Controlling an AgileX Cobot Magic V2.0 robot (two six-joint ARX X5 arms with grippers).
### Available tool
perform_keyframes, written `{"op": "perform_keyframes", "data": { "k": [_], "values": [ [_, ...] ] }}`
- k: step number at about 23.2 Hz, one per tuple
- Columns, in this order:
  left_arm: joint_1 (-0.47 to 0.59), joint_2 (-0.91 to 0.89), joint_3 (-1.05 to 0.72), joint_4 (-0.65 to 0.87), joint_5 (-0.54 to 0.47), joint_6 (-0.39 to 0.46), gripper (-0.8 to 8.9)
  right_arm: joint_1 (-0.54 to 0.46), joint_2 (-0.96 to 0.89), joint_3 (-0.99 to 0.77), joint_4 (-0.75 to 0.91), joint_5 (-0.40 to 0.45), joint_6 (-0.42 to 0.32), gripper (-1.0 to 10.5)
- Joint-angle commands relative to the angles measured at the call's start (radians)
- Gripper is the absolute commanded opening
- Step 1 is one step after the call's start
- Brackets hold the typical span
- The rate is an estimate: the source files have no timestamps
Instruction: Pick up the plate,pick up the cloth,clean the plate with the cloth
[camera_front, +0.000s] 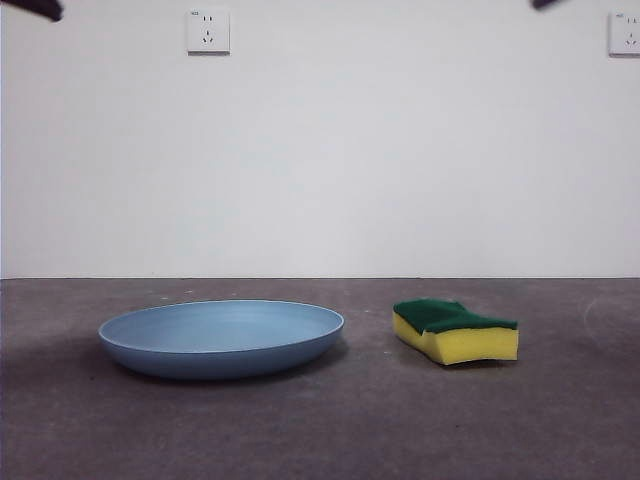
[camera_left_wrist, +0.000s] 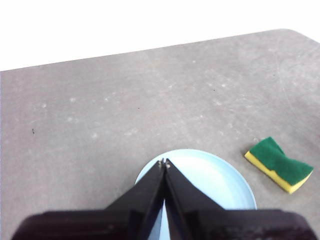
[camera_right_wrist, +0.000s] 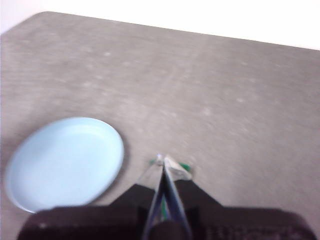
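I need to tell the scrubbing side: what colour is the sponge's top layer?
Dark green, over yellow foam; the sponge shows best in the front view.

Bare lab-like test bench: grey table (camera_front: 320, 430), white wall (camera_front: 400, 150), two sockets (camera_front: 208, 30).

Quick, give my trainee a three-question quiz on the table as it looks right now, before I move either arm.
1. True or false: the sponge lies inside the light-blue plate.
2. Which layer of the sponge faces up? A) yellow foam B) green scouring layer C) neither can be seen
3. Fill in: the left gripper hangs above the ____ with its jaws shut.

Key:
1. False; it rests on the table beside the plate, apart from it.
2. B
3. plate. The right gripper, also shut, hangs above the sponge.
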Motion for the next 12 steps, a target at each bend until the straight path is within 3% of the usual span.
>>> {"op": "perform_keyframes", "data": {
  "k": [1,7,12],
  "values": [
    [-0.004,-0.113,-0.129,0.074,0.003,0.009,-0.06,0.02,-0.079,-0.126,0.053,0.052,0.0,-0.1],
    [-0.003,-0.219,-0.2,0.04,0.003,0.002,-0.03,0.02,-0.124,-0.18,0.027,0.064,0.071,0.0],
    [-0.003,-0.203,-0.2,0.008,0.002,0.003,-0.03,0.02,-0.126,-0.18,0.015,0.062,0.07,0.0]
  ]
}}
